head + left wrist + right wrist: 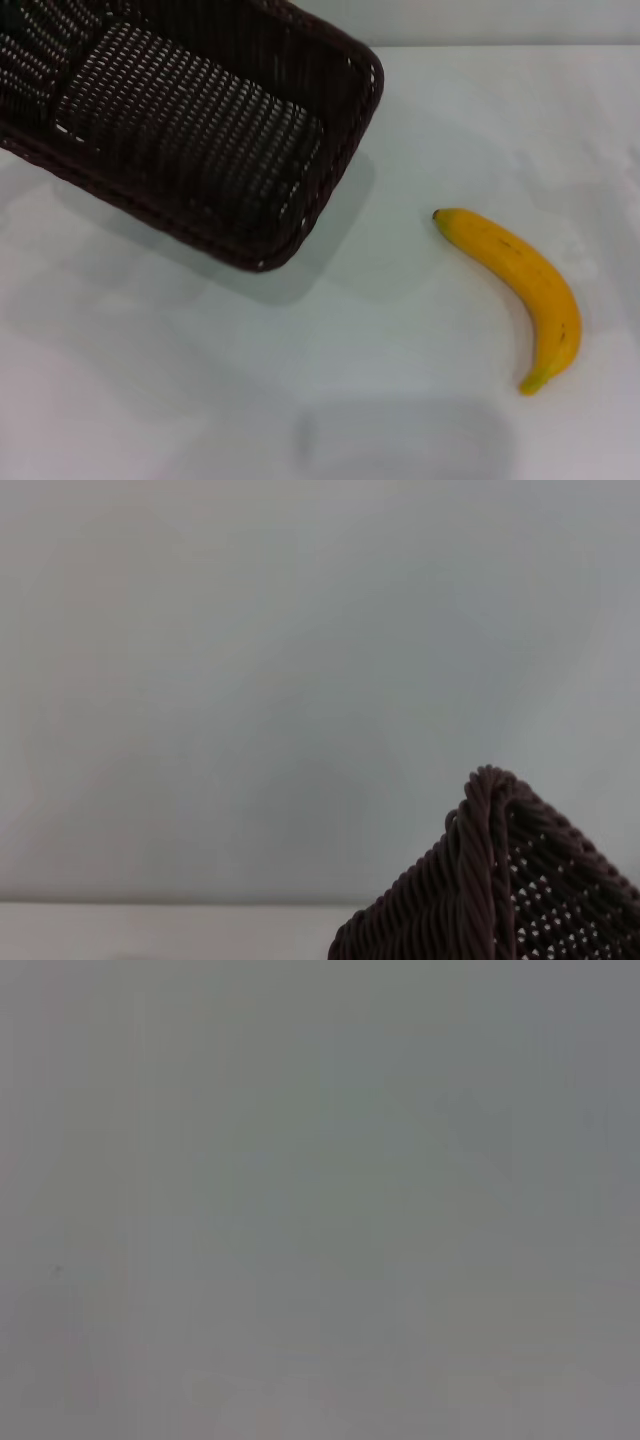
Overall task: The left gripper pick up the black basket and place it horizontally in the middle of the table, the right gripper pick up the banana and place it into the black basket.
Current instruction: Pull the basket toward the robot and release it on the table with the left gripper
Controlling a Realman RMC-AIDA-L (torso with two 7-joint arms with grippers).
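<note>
White table (300, 400), banana (520, 285) lying right, black basket (200, 120) far left

No part of the robot's own body shows in any view, so its colours, shapes, cables, screws and markings cannot be told. The left wrist view catches only a corner of the black basket (520, 890).

Soft, even light; the black basket (200, 130) casts a faint shadow on the table (300, 400).
</note>
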